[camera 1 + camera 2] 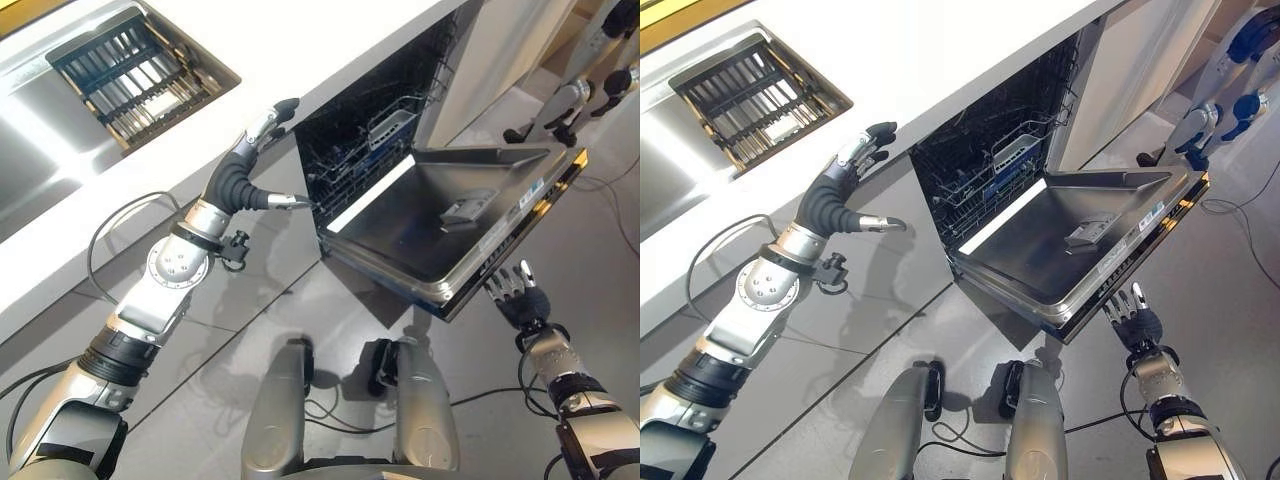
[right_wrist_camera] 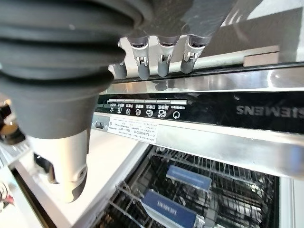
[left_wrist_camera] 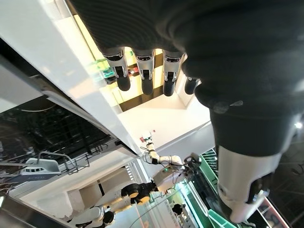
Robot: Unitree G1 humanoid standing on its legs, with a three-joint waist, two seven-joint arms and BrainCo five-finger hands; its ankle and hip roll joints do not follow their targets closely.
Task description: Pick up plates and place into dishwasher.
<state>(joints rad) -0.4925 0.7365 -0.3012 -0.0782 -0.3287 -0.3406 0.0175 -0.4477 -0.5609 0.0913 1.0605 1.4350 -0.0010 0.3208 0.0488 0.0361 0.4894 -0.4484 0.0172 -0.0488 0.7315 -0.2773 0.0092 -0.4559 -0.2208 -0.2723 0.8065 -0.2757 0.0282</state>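
Observation:
The dishwasher door (image 1: 420, 215) hangs half lowered, its steel inner face up. Inside the dark cavity sit wire racks (image 1: 372, 135) with a grey cutlery holder. My right hand (image 1: 517, 297) is under the door's outer edge, fingers (image 2: 161, 64) straight and open against the front panel beside the control strip (image 2: 142, 110). My left hand (image 1: 243, 172) is raised in front of the counter's edge, left of the opening, fingers (image 3: 145, 71) straight, open and holding nothing. I see no plate anywhere.
A slatted drying rack (image 1: 140, 70) is sunk into the white counter (image 1: 330, 40) beside a steel sink (image 1: 40, 150). A white cabinet panel (image 1: 505, 50) stands right of the dishwasher. Other robots (image 1: 590, 95) stand at the far right on the grey floor.

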